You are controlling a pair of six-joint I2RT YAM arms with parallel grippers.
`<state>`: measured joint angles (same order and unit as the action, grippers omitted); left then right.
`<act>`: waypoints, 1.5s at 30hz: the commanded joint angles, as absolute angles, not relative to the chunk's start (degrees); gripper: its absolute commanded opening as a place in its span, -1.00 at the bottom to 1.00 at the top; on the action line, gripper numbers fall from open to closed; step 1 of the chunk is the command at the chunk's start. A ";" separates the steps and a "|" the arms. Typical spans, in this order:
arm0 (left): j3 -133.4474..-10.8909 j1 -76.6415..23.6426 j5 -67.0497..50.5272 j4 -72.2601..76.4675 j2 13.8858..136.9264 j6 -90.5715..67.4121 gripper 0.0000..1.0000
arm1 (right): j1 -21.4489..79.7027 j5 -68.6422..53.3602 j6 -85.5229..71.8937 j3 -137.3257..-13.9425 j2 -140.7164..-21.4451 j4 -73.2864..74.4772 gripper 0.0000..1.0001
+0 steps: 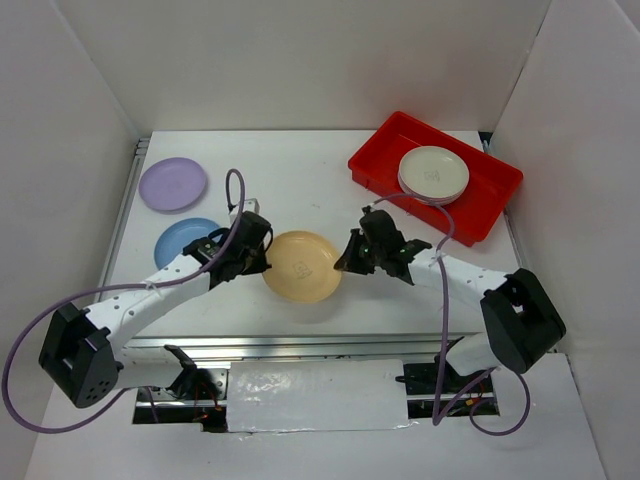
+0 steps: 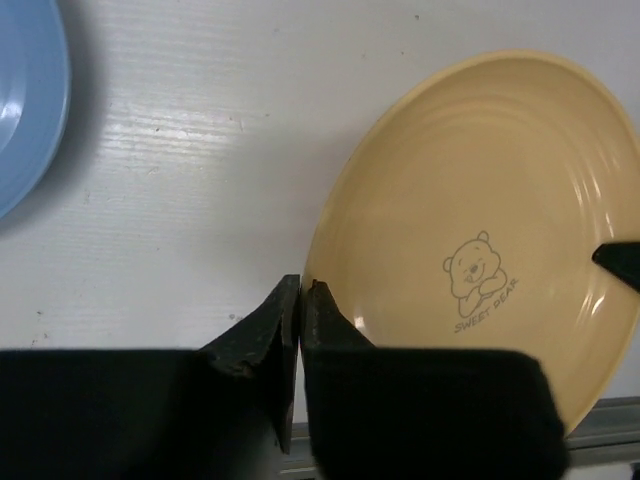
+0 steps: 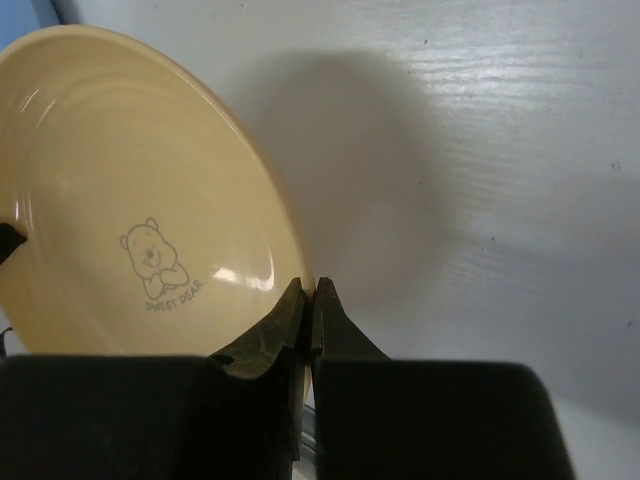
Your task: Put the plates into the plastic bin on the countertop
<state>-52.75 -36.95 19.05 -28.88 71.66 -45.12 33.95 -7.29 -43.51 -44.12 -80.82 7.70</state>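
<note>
A yellow-orange plate [image 1: 302, 266] with a bear print is at the middle front of the white countertop [image 1: 300, 180]. My left gripper [image 1: 262, 258] is shut on its left rim, and my right gripper [image 1: 345, 262] is shut on its right rim. In the left wrist view the jaws [image 2: 301, 290] pinch the plate's edge [image 2: 480, 220]. In the right wrist view the jaws [image 3: 309, 290] pinch the opposite edge [image 3: 130, 190], and the plate casts a broad shadow on the table. The red bin [image 1: 490, 200] at the back right holds cream plates [image 1: 433, 172].
A lilac plate [image 1: 173, 184] lies at the back left. A light blue plate [image 1: 185, 240] lies just left of my left arm and shows in the left wrist view [image 2: 25, 100]. A metal rail [image 1: 300, 345] runs along the near edge. White walls enclose the table.
</note>
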 commanded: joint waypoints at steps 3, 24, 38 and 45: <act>-55.72 -37.71 24.25 -31.62 68.82 -48.24 0.98 | 31.39 -5.55 -45.00 -44.20 -78.93 7.55 -1.00; -63.55 -39.11 34.20 -59.15 42.81 -38.94 0.99 | -13.18 2.55 -44.57 -93.21 -103.08 32.15 -1.00; -62.24 -35.51 31.74 -54.87 44.12 -47.53 0.99 | -13.27 -2.28 -41.75 -97.39 -99.77 35.50 1.00; -47.21 -27.97 29.63 -38.42 46.04 -66.25 0.99 | -7.40 -18.26 -39.47 -74.30 -75.90 23.22 1.00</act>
